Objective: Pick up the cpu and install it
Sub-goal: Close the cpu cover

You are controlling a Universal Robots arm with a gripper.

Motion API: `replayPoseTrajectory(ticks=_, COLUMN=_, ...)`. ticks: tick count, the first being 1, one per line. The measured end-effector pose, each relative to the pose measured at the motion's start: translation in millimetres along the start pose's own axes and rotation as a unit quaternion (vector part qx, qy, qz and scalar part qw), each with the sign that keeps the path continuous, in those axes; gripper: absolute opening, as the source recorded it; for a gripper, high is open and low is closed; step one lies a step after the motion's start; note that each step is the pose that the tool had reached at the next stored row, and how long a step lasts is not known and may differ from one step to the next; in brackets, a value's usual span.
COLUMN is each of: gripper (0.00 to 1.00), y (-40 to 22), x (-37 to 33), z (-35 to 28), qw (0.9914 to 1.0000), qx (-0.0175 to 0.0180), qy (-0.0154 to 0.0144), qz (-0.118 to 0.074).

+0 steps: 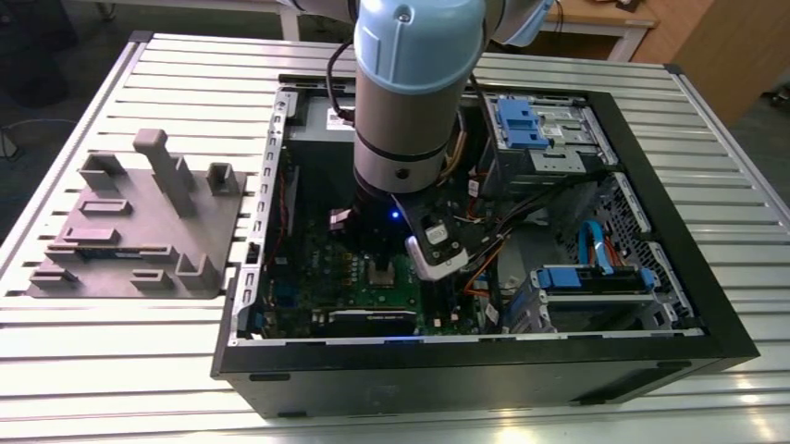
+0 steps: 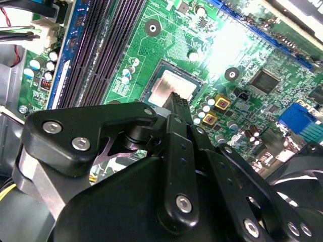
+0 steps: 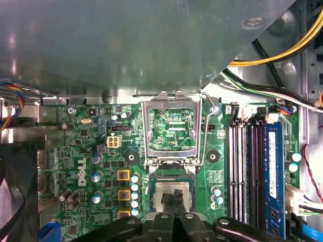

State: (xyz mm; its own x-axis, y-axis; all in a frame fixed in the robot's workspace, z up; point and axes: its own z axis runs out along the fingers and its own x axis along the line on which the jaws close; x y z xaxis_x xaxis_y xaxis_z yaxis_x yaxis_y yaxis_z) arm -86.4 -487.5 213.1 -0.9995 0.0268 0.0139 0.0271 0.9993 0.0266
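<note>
— While the arm (image 1: 401, 102) is reaching down into the open computer case (image 1: 642, 213), where is the cpu sitting?

— It is lying flat in its socket on the green motherboard (image 3: 91, 151), near the middle of the board. In both wrist views the shiny square top of the cpu (image 3: 173, 189) (image 2: 171, 89) is showing, and the gripper (image 3: 175, 199) (image 2: 177, 101) is hanging right over it, its black tip overlapping the chip's near edge.

— Is the pincer holding it?

— No. The fingers are looking drawn narrow, close together at the tip (the black linkage is covering much of them), but whether they are touching the chip is not clear.

— And the socket's cover?

— The silver metal frame (image 3: 171, 132) with the hollow middle is standing swung open, just beside the cpu on the side toward the case wall, with its thin wire lever (image 3: 204, 131) running along one edge. The memory slots (image 3: 250, 166) are lying along the board's edge, well apart from the chip.

— Anything outside the case?

— A grey moulded fixture (image 1: 136, 222) is resting on the slatted table (image 1: 111, 351), toward the exterior view's left.
</note>
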Motion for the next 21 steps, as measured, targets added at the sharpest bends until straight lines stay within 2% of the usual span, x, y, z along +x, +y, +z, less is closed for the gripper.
replayPoseTrajectory(ticks=4, gripper=0.10, y=0.2, x=0.0, z=-5.3, qw=1.00000, qx=-0.0002, qy=-0.0001, qz=0.000)
replayPoseTrajectory(ticks=15, gripper=0.10, y=0.9, x=0.4, z=-31.6, qw=1.00000, qx=-0.0005, qy=-0.0001, qz=0.000)
replayPoseTrajectory(ticks=21, gripper=0.10, y=1.0, x=0.4, z=-33.1, qw=1.00000, qx=-0.0006, qy=-0.0001, qz=0.000)
